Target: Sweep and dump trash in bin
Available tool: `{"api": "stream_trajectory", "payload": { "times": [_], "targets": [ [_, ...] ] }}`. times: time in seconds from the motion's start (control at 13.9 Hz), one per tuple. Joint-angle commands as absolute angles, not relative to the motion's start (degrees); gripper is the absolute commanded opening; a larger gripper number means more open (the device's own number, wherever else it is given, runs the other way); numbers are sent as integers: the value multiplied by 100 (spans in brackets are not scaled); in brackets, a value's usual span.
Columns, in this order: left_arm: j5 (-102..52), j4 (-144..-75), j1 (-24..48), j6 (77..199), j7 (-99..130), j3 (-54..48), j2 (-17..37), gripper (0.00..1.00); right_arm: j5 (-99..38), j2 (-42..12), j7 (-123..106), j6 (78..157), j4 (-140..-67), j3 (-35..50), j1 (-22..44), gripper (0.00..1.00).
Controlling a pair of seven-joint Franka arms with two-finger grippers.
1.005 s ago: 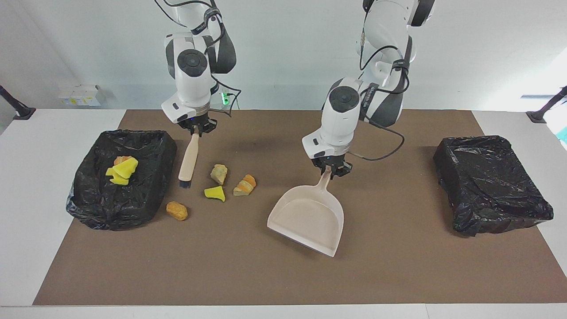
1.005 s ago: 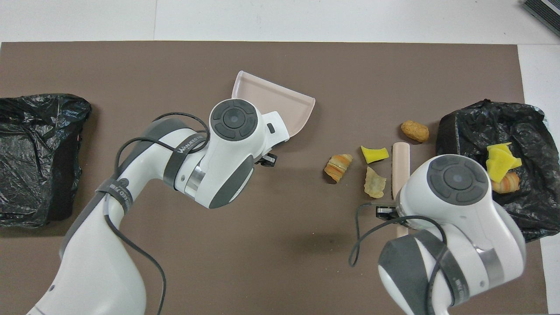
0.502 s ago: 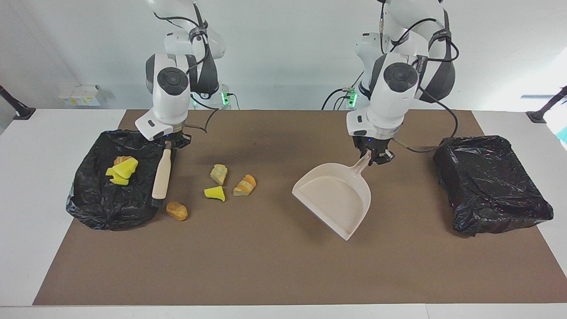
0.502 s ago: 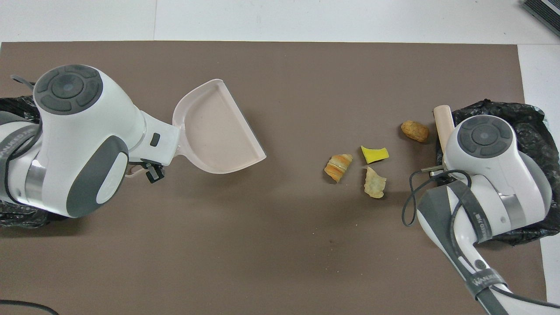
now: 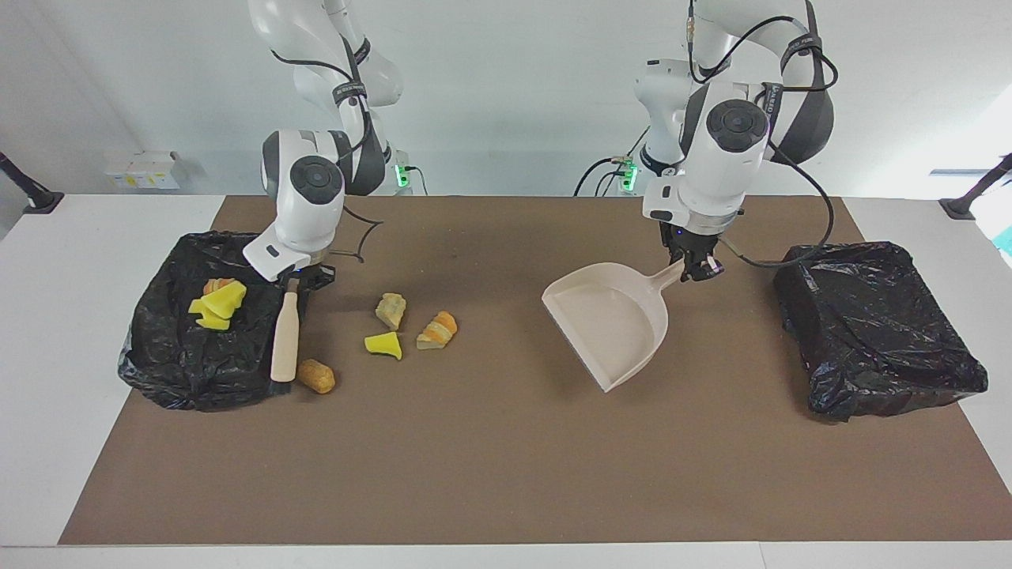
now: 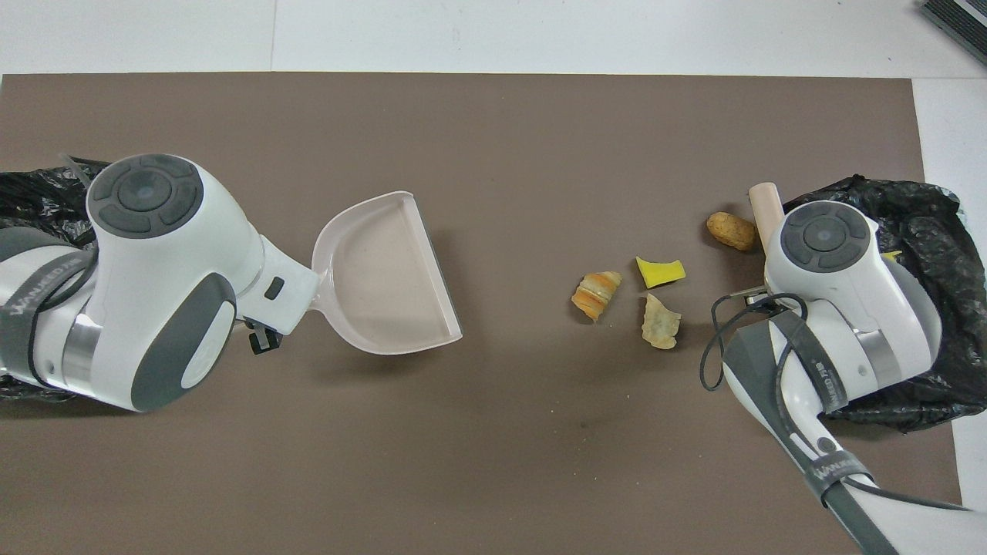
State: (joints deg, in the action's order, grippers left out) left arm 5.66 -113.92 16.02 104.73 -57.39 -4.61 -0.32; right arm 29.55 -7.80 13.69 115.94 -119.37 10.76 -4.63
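Observation:
My right gripper (image 5: 303, 278) is shut on the top of a beige brush (image 5: 285, 336). The brush hangs beside the black bin (image 5: 198, 379) at the right arm's end, with its bristle end low next to an orange-brown lump (image 5: 316, 375). A tan lump (image 5: 390, 310), a yellow wedge (image 5: 383, 344) and an orange-striped chunk (image 5: 437, 329) lie on the mat toward the middle. More yellow wedges (image 5: 217, 304) lie in that bin. My left gripper (image 5: 696, 270) is shut on the handle of the beige dustpan (image 5: 613, 320). It holds the empty pan tilted just above the mat.
A second black-lined bin (image 5: 885, 348) stands at the left arm's end of the brown mat (image 5: 490, 474). In the overhead view the right arm's hand (image 6: 825, 239) covers most of the brush and part of the first bin (image 6: 937, 231).
The left arm has carried the dustpan from the middle toward its own end and turned it. The right arm has moved the brush toward its bin, down beside the orange-brown lump.

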Motion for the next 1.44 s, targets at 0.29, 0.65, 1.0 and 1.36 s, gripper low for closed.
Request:
{"api": "stream_trajectory", "payload": {
  "times": [0.29,0.65,1.0,1.36],
  "targets": [
    [396,-12331,1950,11250,-4869,-492,-264,0,2033,-783,582,11611,-12084,1160,-159,0],
    [387,-12717,2232,11654,-4554,-492,-264,0,820,-668,307,11522,-12146,1169,543,0],
    [193,-12779,2224,11698,-4378,-492,-281,0,-77,-650,711,11601,-12103,1169,1133,0],
    [106,-12902,2232,11847,-4096,-492,-220,0,-413,-738,1457,11445,-11708,1178,1696,0]
  ]
}}
